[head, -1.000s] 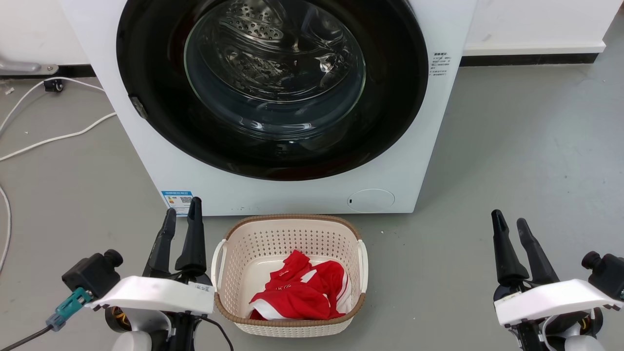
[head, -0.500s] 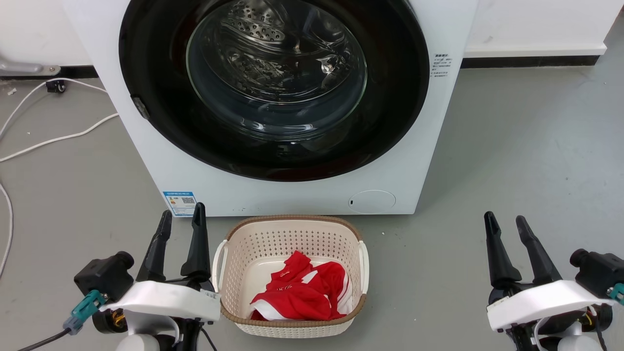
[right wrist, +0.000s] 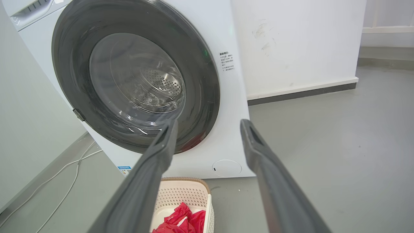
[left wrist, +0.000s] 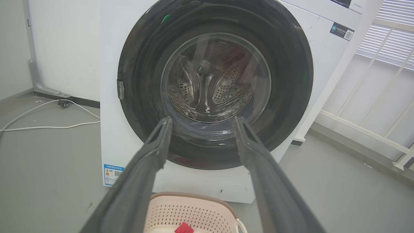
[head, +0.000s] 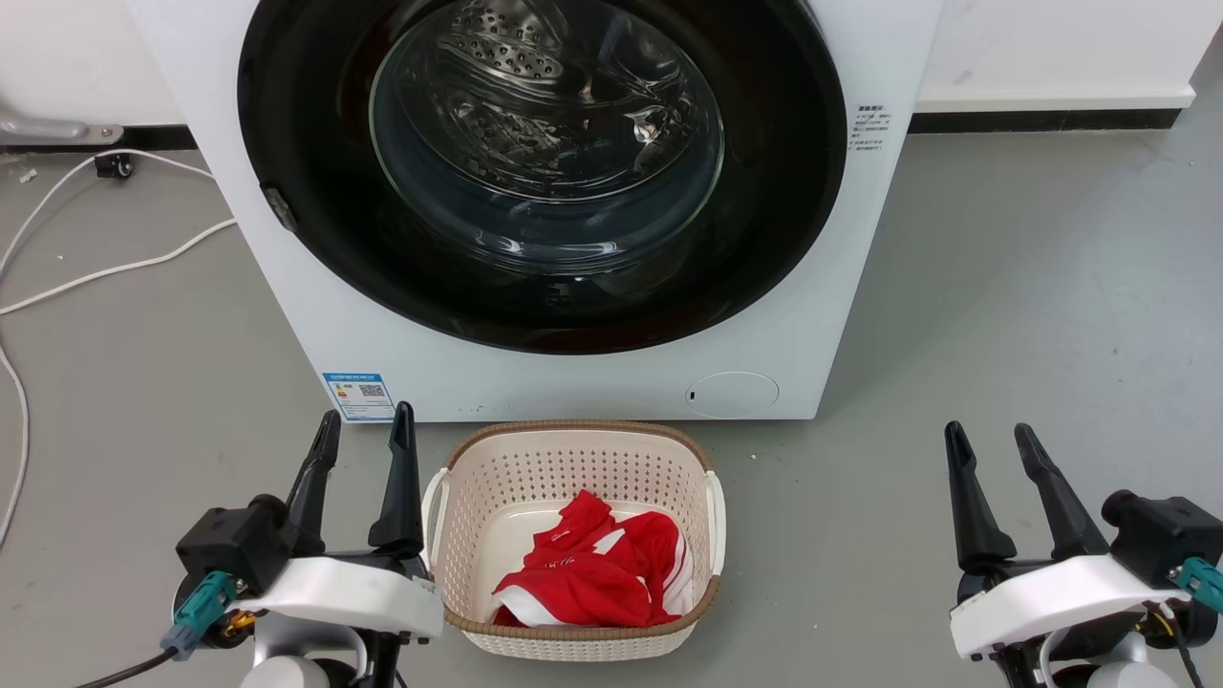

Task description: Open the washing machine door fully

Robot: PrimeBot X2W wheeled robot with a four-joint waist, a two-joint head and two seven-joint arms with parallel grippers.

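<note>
A white cable (head: 103, 274) trails over the grey floor to the left of the washing machine (head: 315, 315). The left gripper (head: 368, 411) hangs in front of the machine's lower left corner, just below its blue label (head: 358, 395). Its fingers are spread apart and hold nothing. A beige basket (head: 573, 427) with a red cloth (head: 592, 573) in it stands on the floor just in front of the machine's base. The washing machine door (head: 764, 239) lies closed, flat against the machine's front and covering most of it, with the steel drum showing through its glass. The right gripper (head: 989, 428) hangs in front of the machine and off to its right, well apart from it, fingers likewise parted and empty.
</note>
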